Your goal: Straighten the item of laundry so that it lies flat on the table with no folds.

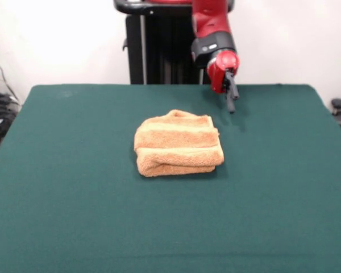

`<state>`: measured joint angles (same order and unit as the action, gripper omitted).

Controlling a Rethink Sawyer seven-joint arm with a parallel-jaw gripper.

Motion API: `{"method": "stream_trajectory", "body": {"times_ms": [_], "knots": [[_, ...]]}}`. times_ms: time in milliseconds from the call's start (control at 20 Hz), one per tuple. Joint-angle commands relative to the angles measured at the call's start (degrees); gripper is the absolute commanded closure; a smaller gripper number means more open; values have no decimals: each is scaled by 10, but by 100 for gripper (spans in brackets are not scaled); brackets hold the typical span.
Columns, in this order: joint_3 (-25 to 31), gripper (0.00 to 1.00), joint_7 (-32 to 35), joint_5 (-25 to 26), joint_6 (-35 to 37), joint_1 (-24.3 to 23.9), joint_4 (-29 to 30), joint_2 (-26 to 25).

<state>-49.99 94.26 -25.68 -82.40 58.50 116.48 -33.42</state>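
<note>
The hand towel (178,143) lies folded in several layers on the green counter (62,187), below and to the picture-left of the claw (231,98), which hangs clear of it, holding nothing; it is parted. Risk: pinching several layers together would drag the bundle rather than unfold it.

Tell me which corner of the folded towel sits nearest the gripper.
The towel's far right corner, just below-left of the gripper; the other corners lie farther off.
</note>
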Motion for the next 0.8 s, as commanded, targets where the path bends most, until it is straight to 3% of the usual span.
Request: {"method": "stream_trajectory", "body": {"times_ms": [50, 800], "knots": [[4, 0, 82, 18, -82, -28, 4, -4], [9, 0, 64, 30, -104, -66, -4, 7]]}}
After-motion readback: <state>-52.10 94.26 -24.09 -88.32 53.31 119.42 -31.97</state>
